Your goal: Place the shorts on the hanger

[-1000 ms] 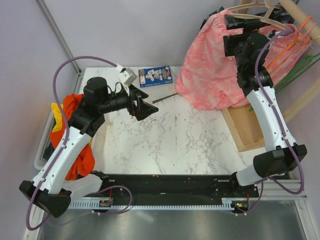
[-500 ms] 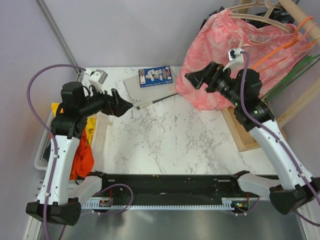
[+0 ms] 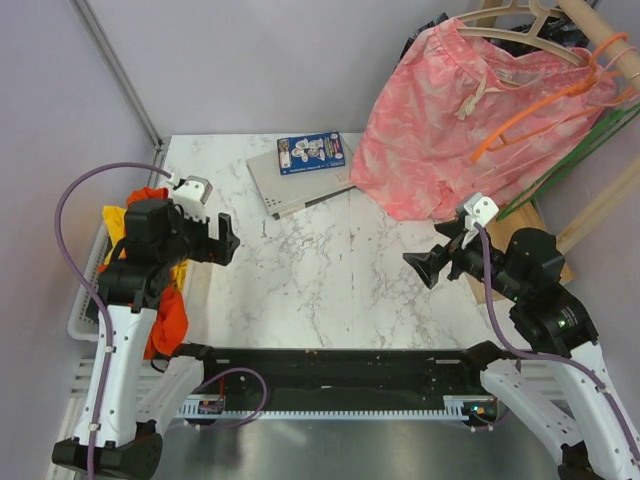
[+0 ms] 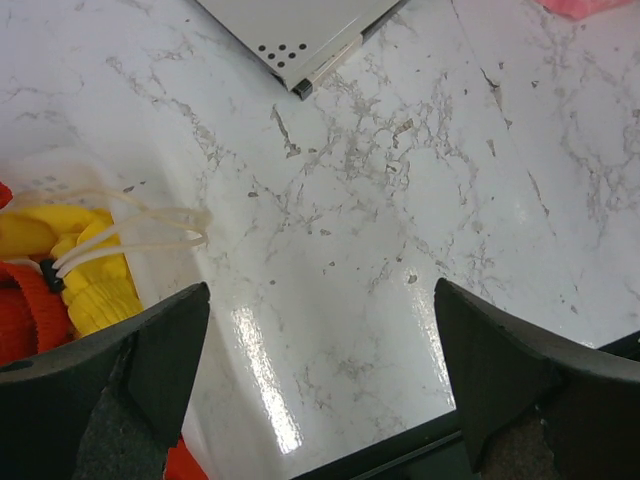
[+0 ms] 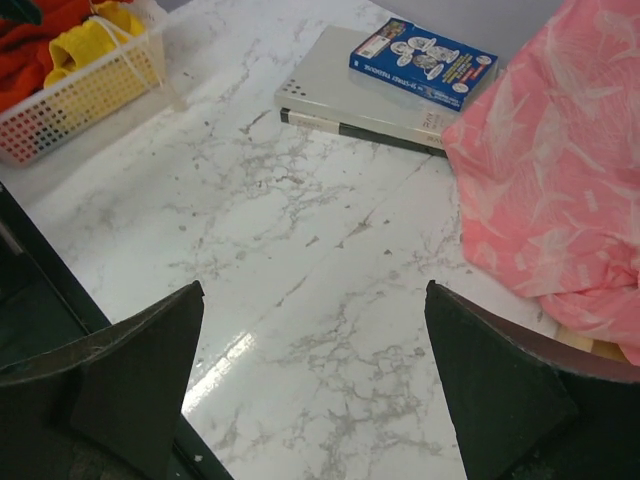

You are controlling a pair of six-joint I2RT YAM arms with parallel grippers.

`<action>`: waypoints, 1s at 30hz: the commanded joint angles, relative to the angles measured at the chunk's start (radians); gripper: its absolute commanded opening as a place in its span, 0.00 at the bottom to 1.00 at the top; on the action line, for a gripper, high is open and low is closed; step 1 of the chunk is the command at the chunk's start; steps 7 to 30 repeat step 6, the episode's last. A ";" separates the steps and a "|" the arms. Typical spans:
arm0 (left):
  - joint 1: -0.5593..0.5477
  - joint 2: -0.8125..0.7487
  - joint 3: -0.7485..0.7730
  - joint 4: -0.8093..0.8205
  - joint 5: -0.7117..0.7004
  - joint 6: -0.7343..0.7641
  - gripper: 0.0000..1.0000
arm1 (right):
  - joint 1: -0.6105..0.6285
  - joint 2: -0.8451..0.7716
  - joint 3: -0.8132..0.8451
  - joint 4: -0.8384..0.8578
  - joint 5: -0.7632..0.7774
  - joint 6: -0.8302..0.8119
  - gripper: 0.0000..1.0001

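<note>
Top external view has the shorts draped at the worktop's far right corner, their elastic waist up along the pale beige hanger and their lower hem touching the marble. The pale drawstring dangles down the front of the shorts. An orange hanger lies across the shorts and a thin green hanger slants just right of them. The right hand hovers near and just below the hem of the shorts, touching nothing, its fingers spread wide. In the right wrist view the shorts fill the upper right, clear of the two dark fingers. The left hand is well apart from the shorts, to their left, its fingers likewise spread with nothing between them. A flat grey box carrying a blue printed card lies just left of the shorts. Far left of the shorts, a white basket at the worktop's edge holds orange-red and yellow cloth. Pale lilac walls stand behind the white marble worktop.
</note>
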 commanded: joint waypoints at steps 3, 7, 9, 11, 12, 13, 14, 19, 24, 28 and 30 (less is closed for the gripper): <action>0.004 -0.029 -0.043 -0.013 -0.103 0.056 0.99 | 0.004 -0.067 -0.050 -0.075 0.003 -0.156 0.98; 0.005 -0.009 -0.024 -0.018 -0.141 0.062 0.99 | 0.005 -0.065 -0.052 -0.078 -0.018 -0.159 0.98; 0.005 -0.009 -0.024 -0.018 -0.141 0.062 0.99 | 0.005 -0.065 -0.052 -0.078 -0.018 -0.159 0.98; 0.005 -0.009 -0.024 -0.018 -0.141 0.062 0.99 | 0.005 -0.065 -0.052 -0.078 -0.018 -0.159 0.98; 0.005 -0.009 -0.024 -0.018 -0.141 0.062 0.99 | 0.005 -0.065 -0.052 -0.078 -0.018 -0.159 0.98; 0.005 -0.009 -0.024 -0.018 -0.141 0.062 0.99 | 0.005 -0.065 -0.052 -0.078 -0.018 -0.159 0.98; 0.005 -0.009 -0.024 -0.018 -0.141 0.062 0.99 | 0.005 -0.065 -0.052 -0.078 -0.018 -0.159 0.98; 0.005 -0.009 -0.024 -0.018 -0.141 0.062 0.99 | 0.005 -0.065 -0.052 -0.078 -0.018 -0.159 0.98; 0.005 -0.009 -0.024 -0.018 -0.141 0.062 0.99 | 0.005 -0.065 -0.052 -0.078 -0.018 -0.159 0.98; 0.005 -0.009 -0.024 -0.018 -0.141 0.062 0.99 | 0.005 -0.065 -0.052 -0.078 -0.018 -0.159 0.98; 0.005 -0.009 -0.024 -0.018 -0.141 0.062 0.99 | 0.005 -0.065 -0.052 -0.078 -0.018 -0.159 0.98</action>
